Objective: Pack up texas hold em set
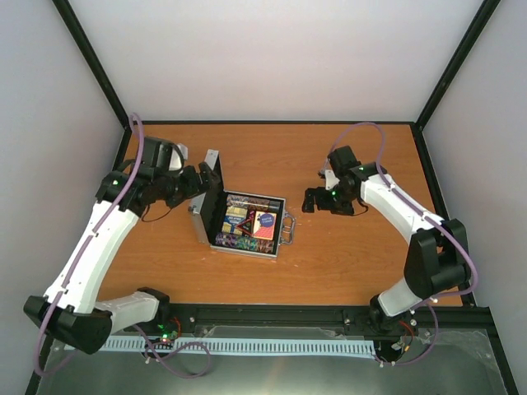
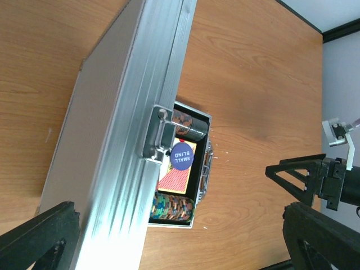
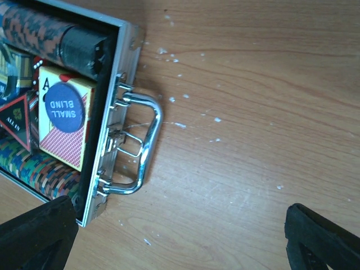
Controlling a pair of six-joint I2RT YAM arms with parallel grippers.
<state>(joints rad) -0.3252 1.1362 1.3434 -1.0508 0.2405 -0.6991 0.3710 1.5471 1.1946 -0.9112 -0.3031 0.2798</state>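
The silver aluminium case lies open mid-table. Its lid stands upright on the left. Inside are multicoloured chips, a red card deck and a blue "small blind" button. The metal handle faces right. My left gripper is open behind the lid; in the left wrist view the ribbed lid lies between its wide fingers, close to the left one. My right gripper is open and empty, just right of the handle, not touching it.
The orange wooden table is bounded by a black frame and white walls. My right gripper also shows in the left wrist view, beyond the case. White specks mark the wood near the handle.
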